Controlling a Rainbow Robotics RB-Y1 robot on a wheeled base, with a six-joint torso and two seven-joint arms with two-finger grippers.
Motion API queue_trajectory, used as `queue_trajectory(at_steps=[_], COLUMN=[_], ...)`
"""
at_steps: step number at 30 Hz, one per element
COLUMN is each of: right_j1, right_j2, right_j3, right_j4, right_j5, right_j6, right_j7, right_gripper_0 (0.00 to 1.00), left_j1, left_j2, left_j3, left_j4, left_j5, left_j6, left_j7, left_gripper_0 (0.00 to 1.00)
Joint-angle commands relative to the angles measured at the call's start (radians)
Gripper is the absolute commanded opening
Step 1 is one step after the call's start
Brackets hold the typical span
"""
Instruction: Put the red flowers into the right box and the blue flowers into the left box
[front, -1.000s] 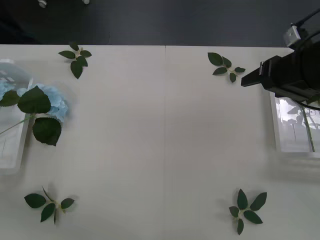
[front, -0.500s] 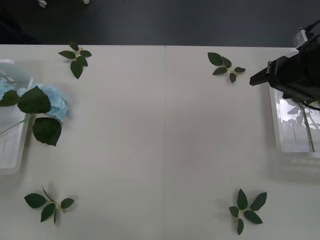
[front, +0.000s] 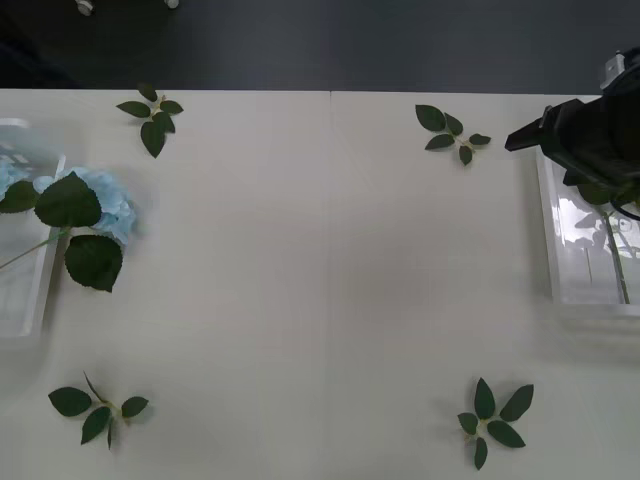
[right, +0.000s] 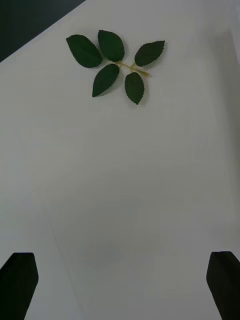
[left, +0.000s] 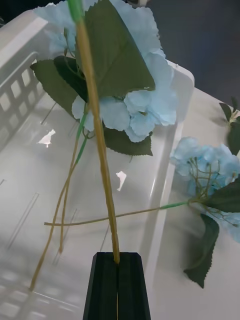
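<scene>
My left gripper (left: 117, 287) is shut on the long stem of a blue flower (left: 142, 35), holding it over the left box (left: 27, 85). Thin stems of other blue flowers lie inside that box. One more blue flower (front: 100, 205) (left: 207, 160) hangs over the box's rim (front: 40, 290) onto the table. My right gripper (right: 120, 285) is open with nothing between its fingers, above bare table. The right arm (front: 595, 140) hovers over the far end of the right box (front: 570, 290), where a thin green stem (front: 614, 262) lies. The red flowers' blooms are hidden.
Loose green leaf sprigs lie on the white table: far left (front: 152, 112), far right (front: 452, 132) (right: 114, 62), near left (front: 95, 408) and near right (front: 493, 418). The table's far edge meets a dark floor.
The right arm has slid toward the right edge, farther over the right box. The flowers and sprigs on the table have not moved.
</scene>
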Motion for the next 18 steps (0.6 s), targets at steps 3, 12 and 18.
queue_trajectory(at_steps=[3,12,18], right_j1=[-0.019,-0.018,-0.018], right_j2=[-0.026,-0.024,-0.024], right_j3=[0.036,0.059,0.059], right_j4=[0.039,0.042,0.042], right_j5=[-0.004,0.001,0.001], right_j6=[-0.076,-0.082,-0.082], right_j7=[0.042,0.052,0.052], right_gripper_0=[1.0,1.0,1.0], left_j1=[-0.074,-0.133,-0.128], left_j2=[0.047,0.053,0.052], left_j3=[0.0,0.0,-0.005], left_j4=[-0.023,-0.023,-0.021], left_j5=[-0.183,-0.43,-0.451], left_j6=[-0.005,0.053,0.055], left_j7=[0.181,0.281,0.282], left_gripper_0=[0.01,0.01,0.09])
